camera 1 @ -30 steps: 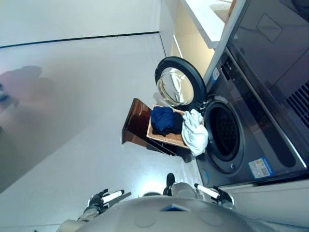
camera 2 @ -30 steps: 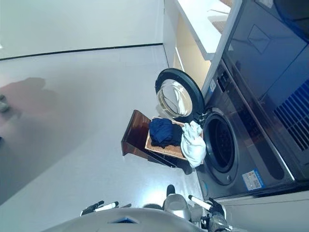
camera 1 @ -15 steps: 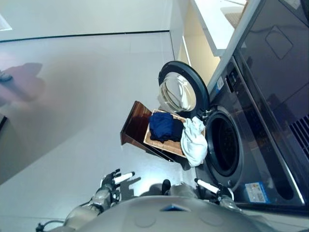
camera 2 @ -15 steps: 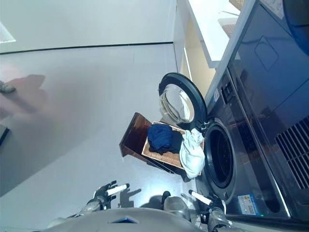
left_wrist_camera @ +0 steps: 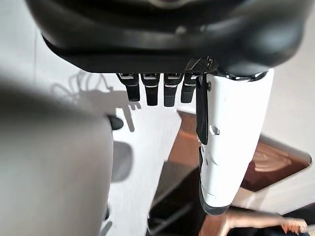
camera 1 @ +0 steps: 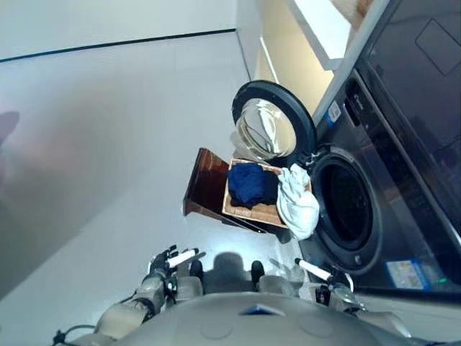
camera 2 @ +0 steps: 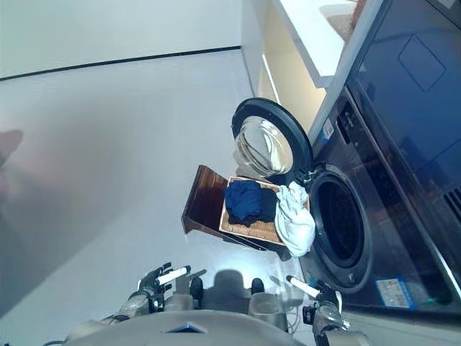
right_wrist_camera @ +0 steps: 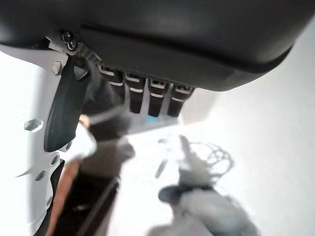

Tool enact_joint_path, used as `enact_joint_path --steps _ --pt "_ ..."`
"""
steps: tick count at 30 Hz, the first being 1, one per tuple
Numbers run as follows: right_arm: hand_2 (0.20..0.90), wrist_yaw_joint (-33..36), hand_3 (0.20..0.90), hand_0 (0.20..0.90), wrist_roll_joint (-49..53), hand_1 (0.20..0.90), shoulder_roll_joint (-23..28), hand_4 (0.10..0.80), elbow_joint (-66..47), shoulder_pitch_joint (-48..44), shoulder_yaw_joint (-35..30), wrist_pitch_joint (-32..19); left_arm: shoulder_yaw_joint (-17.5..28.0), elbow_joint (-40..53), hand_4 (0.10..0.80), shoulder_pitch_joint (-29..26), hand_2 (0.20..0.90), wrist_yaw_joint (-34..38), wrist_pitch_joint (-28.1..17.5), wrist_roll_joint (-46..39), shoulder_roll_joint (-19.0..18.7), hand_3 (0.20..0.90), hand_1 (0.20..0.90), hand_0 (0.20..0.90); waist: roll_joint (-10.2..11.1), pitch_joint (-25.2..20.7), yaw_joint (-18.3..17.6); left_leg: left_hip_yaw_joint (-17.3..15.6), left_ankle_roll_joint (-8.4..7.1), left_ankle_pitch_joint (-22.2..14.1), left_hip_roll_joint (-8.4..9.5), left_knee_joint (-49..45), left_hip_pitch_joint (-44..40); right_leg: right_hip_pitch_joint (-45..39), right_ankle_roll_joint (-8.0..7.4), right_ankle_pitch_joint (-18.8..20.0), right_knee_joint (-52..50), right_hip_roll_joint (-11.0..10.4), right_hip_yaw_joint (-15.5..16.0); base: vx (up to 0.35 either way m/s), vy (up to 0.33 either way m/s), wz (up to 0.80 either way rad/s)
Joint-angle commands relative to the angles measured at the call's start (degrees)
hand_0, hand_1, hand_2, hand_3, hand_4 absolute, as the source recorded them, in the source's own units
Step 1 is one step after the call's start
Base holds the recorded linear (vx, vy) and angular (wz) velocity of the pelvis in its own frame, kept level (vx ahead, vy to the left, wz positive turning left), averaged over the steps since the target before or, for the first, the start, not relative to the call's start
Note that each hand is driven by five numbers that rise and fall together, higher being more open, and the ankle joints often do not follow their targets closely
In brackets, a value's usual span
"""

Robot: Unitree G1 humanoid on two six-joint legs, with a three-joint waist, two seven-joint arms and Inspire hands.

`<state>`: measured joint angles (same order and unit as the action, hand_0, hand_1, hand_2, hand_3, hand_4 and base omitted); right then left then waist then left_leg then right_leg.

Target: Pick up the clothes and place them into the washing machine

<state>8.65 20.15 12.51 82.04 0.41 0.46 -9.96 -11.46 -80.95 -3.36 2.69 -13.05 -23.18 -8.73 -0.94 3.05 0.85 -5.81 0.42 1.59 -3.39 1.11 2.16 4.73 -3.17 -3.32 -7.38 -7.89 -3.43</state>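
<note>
A shallow wicker basket point(camera 1: 253, 214) rests on a low dark brown box point(camera 1: 205, 186) beside the washing machine point(camera 1: 392, 180). Dark blue clothes point(camera 1: 252, 183) lie in the basket. A white cloth point(camera 1: 298, 203) hangs over the basket's edge next to the machine's drum opening point(camera 1: 350, 206). The round door point(camera 1: 271, 130) stands open behind the basket. My left hand point(camera 1: 167, 260) and right hand point(camera 1: 325, 274) are low and well short of the basket, both open and empty. The left wrist view shows straight fingers point(left_wrist_camera: 155, 91) and the box point(left_wrist_camera: 268, 162) past them. The right wrist view shows straight fingers point(right_wrist_camera: 147, 96).
A white counter point(camera 1: 317, 29) with a pale cabinet stands behind the machine. Pale glossy floor point(camera 1: 108, 144) spreads wide to the left of the box.
The whole picture has shifted, so the camera has moved. The basket and clothes lie as before. My left hand shows a little higher than one second ago.
</note>
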Motion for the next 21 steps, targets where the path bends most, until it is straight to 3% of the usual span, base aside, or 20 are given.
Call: enact_joint_path --steps 1,9,16,18,19,20,21 --pt "0.900 1.1 0.900 0.900 0.3 0.900 1.5 0.800 1.2 -2.1 -1.0 -1.6 2.1 -1.3 0.800 -0.3 0.900 1.0 -2.0 0.7 -2.3 0.900 0.900 0.900 2.2 -1.1 0.3 3.4 -3.85 0.7 -0.87 -4.8 6.4 -6.9 -6.36 2.4 3.1 -4.1 -0.6 0.094 0.134 -0.39" --pt "0.900 1.0 0.900 0.900 -0.8 0.900 0.9 0.800 0.5 -2.5 0.1 -1.5 2.2 -0.5 0.800 -0.8 0.900 1.0 -2.1 0.1 -2.5 0.900 0.900 0.900 2.6 -1.8 0.1 3.6 -3.13 -0.2 0.25 -3.6 4.8 -7.9 -7.22 3.6 4.1 -5.1 0.7 0.078 0.070 -0.04" --pt "0.900 0.7 0.900 0.900 -1.7 0.900 0.5 0.800 -0.2 -2.5 0.6 -1.6 2.8 -2.1 0.800 1.5 0.900 -0.2 -1.4 1.1 -1.3 0.900 0.900 0.900 3.8 -2.9 0.6 4.3 -2.24 -3.2 1.87 -5.8 4.0 -9.3 -8.01 5.9 4.6 -6.5 0.9 0.068 0.037 0.04" --pt "0.900 0.4 0.900 0.900 -2.1 0.900 0.6 0.800 -0.4 -2.5 0.5 -1.7 3.2 -3.0 0.800 2.3 0.900 -0.8 -1.1 1.8 -1.1 0.900 0.900 0.900 4.3 -3.2 0.7 4.5 -1.88 -3.9 2.67 -6.7 4.2 -9.5 -8.46 7.8 4.4 -7.1 0.7 0.040 0.057 0.04" --pt "0.900 0.2 0.900 0.900 -1.9 0.900 0.8 0.800 -0.4 -2.7 0.3 -1.8 3.5 -4.0 0.800 2.8 0.900 -1.2 -0.9 2.3 -1.1 0.900 0.900 0.900 4.7 -3.5 0.7 4.6 -1.39 -4.4 3.81 -6.7 4.1 -8.9 -8.84 11.0 2.8 -7.9 0.2 0.026 0.043 0.10" --pt "0.900 0.2 0.900 0.900 -1.9 0.900 0.8 0.800 -0.4 -2.7 0.3 -1.8 3.5 -4.0 0.800 2.8 0.900 -1.2 -0.9 2.3 -1.1 0.900 0.900 0.900 4.7 -3.5 0.7 4.6 -1.37 -4.5 3.82 -6.7 4.1 -8.9 -8.85 11.1 2.8 -8.0 0.1 0.046 0.139 0.11" --pt "0.900 0.2 0.900 0.900 -1.7 0.900 1.0 0.800 -1.0 -3.1 0.2 -2.0 3.7 -4.3 0.800 2.9 0.900 -1.3 -0.7 2.7 -1.5 0.900 0.900 0.900 4.5 -3.1 0.6 4.8 -0.42 -5.1 5.09 -7.0 3.9 -6.6 -8.40 14.7 -2.2 -8.8 -1.0 0.016 0.150 0.08"
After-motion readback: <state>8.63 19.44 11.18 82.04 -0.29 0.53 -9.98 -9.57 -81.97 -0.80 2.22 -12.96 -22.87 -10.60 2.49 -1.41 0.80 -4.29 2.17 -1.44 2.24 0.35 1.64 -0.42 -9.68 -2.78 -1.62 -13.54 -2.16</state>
